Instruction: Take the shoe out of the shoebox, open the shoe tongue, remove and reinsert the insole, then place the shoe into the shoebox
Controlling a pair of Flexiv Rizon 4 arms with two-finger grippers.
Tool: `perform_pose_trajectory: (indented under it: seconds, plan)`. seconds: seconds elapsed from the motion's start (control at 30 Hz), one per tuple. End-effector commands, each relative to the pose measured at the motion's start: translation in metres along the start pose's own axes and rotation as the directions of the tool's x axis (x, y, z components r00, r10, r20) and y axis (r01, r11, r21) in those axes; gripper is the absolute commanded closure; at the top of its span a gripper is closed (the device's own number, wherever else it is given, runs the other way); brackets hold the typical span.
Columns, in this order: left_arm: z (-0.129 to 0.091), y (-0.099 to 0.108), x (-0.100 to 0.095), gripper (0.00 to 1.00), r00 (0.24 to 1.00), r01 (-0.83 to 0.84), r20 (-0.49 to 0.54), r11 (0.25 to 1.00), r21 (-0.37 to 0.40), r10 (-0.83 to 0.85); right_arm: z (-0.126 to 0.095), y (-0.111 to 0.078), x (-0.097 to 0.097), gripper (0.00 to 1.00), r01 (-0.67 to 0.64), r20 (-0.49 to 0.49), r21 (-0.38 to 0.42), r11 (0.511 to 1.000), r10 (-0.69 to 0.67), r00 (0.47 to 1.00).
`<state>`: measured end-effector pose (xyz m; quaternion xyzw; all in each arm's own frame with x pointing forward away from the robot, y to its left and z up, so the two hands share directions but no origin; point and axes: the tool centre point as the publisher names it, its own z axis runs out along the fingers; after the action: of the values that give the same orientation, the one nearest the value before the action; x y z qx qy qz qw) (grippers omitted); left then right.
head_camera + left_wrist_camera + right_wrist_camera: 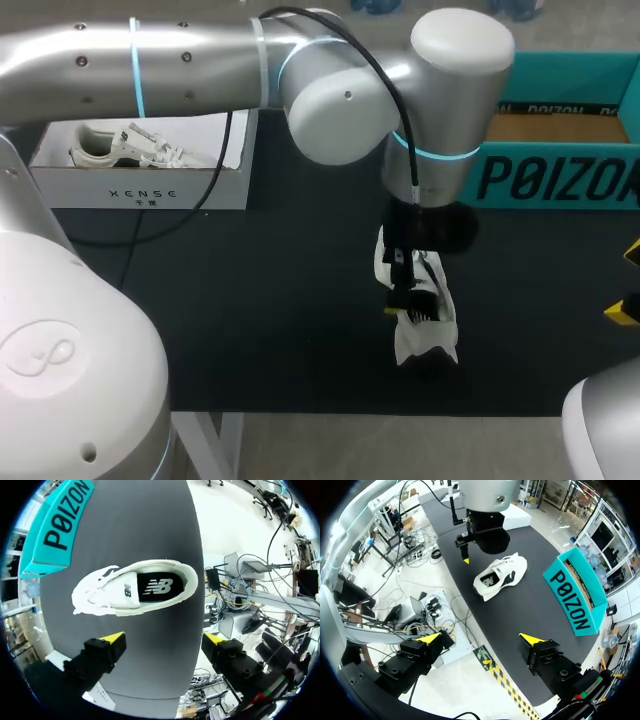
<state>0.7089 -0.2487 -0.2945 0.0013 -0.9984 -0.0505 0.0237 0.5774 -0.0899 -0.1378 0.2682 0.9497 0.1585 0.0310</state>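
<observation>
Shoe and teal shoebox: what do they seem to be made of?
Shoe: white matte upper, probably leather or a synthetic like it. The black insole inside it looks like cloth-faced foam. Teal shoebox: likely cardboard, with a smooth printed outside and a plain brown inside.

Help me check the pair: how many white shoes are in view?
2. One white sneaker lies on the black mat beneath the left hand; the other white shoe sits in the open white cardboard box at the far left. The teal cardboard box's inside is partly hidden.
</observation>
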Motion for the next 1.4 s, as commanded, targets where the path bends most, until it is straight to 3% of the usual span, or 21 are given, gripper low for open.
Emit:
perform_pose_trajectory:
  seconds: [0.03,0.23,0.47,0.73,1.03,1.4]
  plan:
    - [0.000,-0.005,-0.007,0.00,0.996,0.076,-0.046,0.997,-0.015,-0.077,-0.002,0.004,-0.003,0.00,-0.001,-0.007,0.009,1.000,0.001,1.000]
    - [0.002,-0.009,-0.005,0.00,0.997,0.068,-0.041,0.997,-0.025,-0.069,-0.002,0.004,-0.003,0.00,-0.001,-0.007,0.009,1.000,0.001,1.000]
    - [0.012,-0.030,0.025,0.00,0.997,-0.066,-0.038,0.997,-0.040,0.064,-0.002,0.004,-0.003,0.00,-0.001,-0.007,0.009,1.000,0.001,1.000]
    - [0.022,-0.030,0.052,0.00,0.998,-0.044,-0.039,0.999,-0.028,0.043,-0.002,0.004,-0.003,0.00,-0.001,-0.007,0.009,1.000,0.001,1.000]
    - [0.042,-0.035,0.060,0.00,0.997,-0.074,0.004,0.997,0.036,0.074,-0.002,0.004,-0.003,0.00,-0.001,-0.007,0.009,1.000,0.001,1.000]
    - [0.062,-0.055,0.052,0.00,0.992,-0.123,0.000,0.990,0.063,0.124,-0.002,0.004,-0.003,0.00,-0.001,-0.007,0.009,1.000,0.001,1.000]
